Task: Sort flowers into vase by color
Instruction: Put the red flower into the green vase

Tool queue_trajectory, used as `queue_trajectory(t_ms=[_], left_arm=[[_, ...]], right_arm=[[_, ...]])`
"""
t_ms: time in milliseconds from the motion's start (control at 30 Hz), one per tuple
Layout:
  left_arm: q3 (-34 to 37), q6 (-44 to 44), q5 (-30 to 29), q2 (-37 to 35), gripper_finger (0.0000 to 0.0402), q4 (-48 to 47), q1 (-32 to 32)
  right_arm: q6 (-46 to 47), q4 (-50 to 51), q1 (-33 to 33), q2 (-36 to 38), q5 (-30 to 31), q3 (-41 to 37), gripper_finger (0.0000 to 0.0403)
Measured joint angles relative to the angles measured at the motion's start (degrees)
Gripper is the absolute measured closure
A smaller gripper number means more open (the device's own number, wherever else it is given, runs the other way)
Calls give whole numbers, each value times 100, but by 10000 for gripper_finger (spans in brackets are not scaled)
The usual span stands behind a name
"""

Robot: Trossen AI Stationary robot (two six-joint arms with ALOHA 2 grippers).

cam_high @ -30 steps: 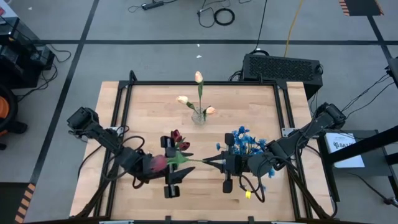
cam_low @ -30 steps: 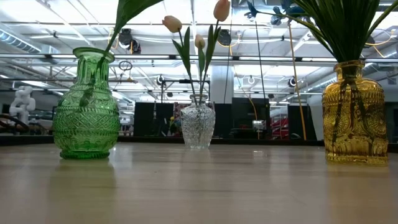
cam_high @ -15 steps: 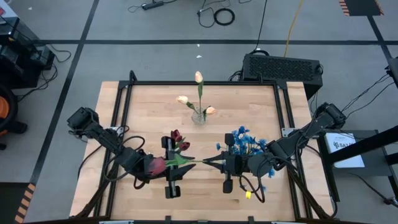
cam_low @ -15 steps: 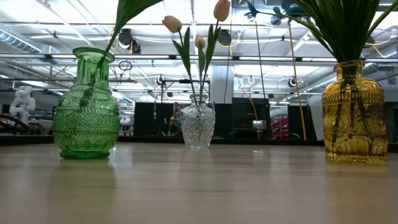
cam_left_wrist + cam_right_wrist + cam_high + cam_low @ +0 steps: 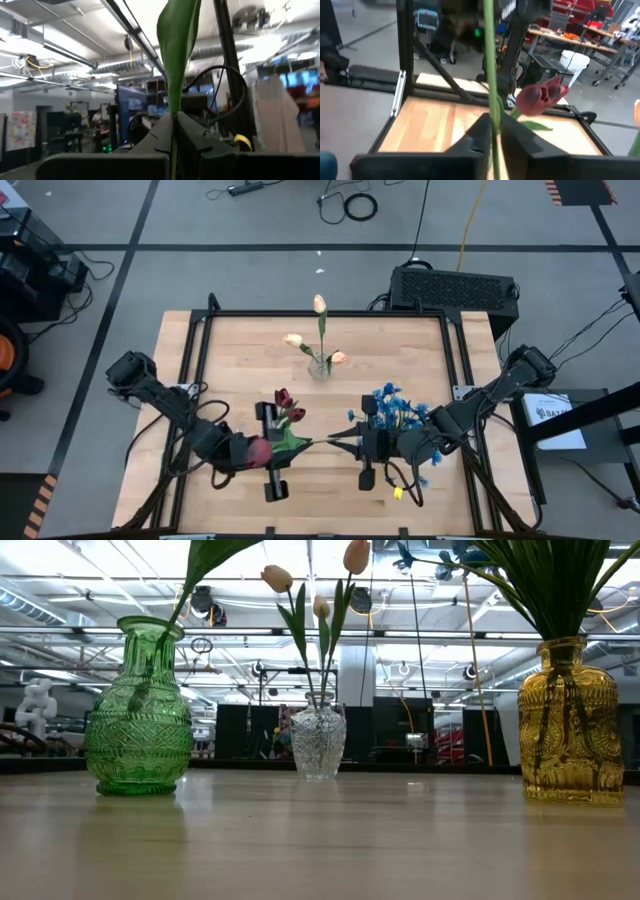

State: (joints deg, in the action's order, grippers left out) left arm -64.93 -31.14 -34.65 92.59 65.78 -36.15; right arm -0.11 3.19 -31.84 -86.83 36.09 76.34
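A dark red tulip is held in the air between my two grippers, clear of the table. Its bloom (image 5: 257,450) lies over my left gripper (image 5: 297,443), and its green stem (image 5: 315,442) runs level to my right gripper (image 5: 335,442). Both grippers are shut on it. The green vase (image 5: 138,710) holds dark red tulips (image 5: 285,405). Cream tulips (image 5: 320,305) stand in the clear vase (image 5: 318,740). The yellow vase (image 5: 570,720) holds blue flowers (image 5: 395,408). My left gripper pinches the held tulip between its two fingers where a broad green leaf (image 5: 173,112) leaves the stem. The leaf lies back over the gripper toward the table's left. The flower is lifted clear of the table. My right gripper pinches the thin green stem (image 5: 493,114) between its two fingers, coming level from the table's right. The stem runs on past the fingertips toward the left gripper. Nothing of the flower touches the table.
The three vases stand on the wooden table (image 5: 230,350): green at the left, clear at the far middle, yellow at the right. A black frame (image 5: 320,314) rims the table. A black box (image 5: 455,288) sits behind the far right corner.
My left gripper has shut on the tulip near its leaf, while my right gripper has kept its hold on the stem. The bloom has shifted slightly toward the table's near edge. Both arms have stayed in place.
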Motion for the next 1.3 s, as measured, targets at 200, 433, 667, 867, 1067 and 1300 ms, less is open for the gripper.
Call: queue_trajectory(t_ms=[200, 433, 667, 867, 1067, 1300], left_arm=[[1, -120, -289, -622, 386, -842, -359], [775, 38, -476, -1557, 386, -1408, -577], [2163, 377, -192, -2504, 386, -586, -854], [2972, 370, -197, -2907, 386, -441, -1035], [3363, 589, -202, -2956, 386, -437, -1053], [3370, 677, -566, -3076, 386, -928, -1144]], right_arm=[[-33, 211, -129, 4, 10, 0, 275], [-339, 201, -322, 32, 580, 0, 158], [-603, 238, -678, 190, 1165, 0, 122], [-887, 229, -857, 243, 1548, 0, 127], [-958, 225, -852, 245, 1662, 0, 133], [-990, 271, -856, 245, 1660, 0, 133]])
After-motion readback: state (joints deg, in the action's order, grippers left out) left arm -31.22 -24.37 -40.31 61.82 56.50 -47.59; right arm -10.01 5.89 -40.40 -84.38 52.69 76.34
